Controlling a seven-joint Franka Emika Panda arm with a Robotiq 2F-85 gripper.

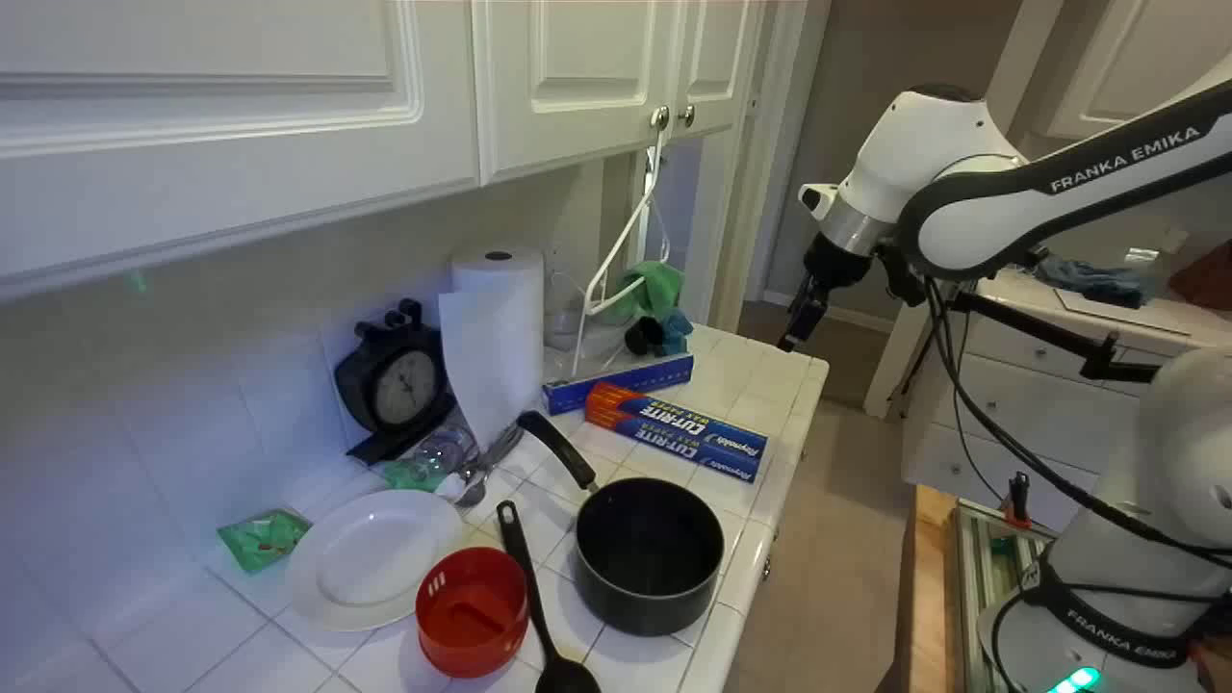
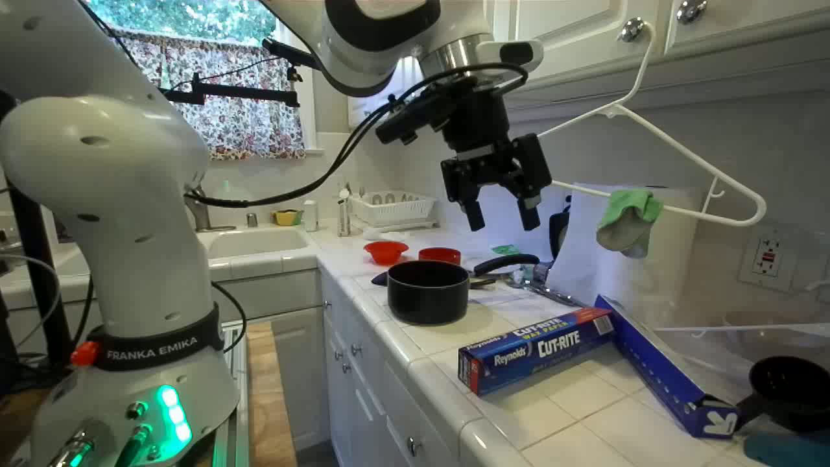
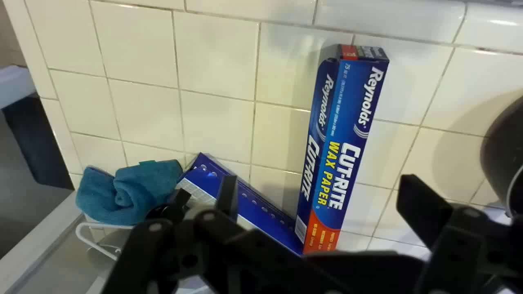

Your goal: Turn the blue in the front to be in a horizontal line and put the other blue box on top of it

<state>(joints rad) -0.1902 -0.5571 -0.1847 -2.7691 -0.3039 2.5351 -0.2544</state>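
Note:
The blue in the front is a Reynolds Cut-Rite wax paper carton with an orange-red end. It lies flat on the tiled counter in both exterior views [image 1: 679,430] [image 2: 538,350] and in the wrist view [image 3: 343,143]. The other blue box, slim and violet-blue, lies at an angle to it by the orange-red end [image 1: 626,382] [image 2: 668,373] [image 3: 257,209]. Whether they touch is unclear. My gripper [image 1: 791,339] [image 2: 502,219] [image 3: 320,192] is open and empty, raised above the counter. In the wrist view the carton shows between its fingers, and one finger partly covers the violet-blue box.
A black pot [image 1: 650,597] [image 2: 428,301] stands near the carton, its handle toward the wall. A white hanger [image 2: 674,144] hangs from a cabinet knob. A paper towel roll [image 1: 496,337], teal cloth [image 3: 130,192], plate [image 1: 375,563] and red cup [image 1: 472,621] are also there.

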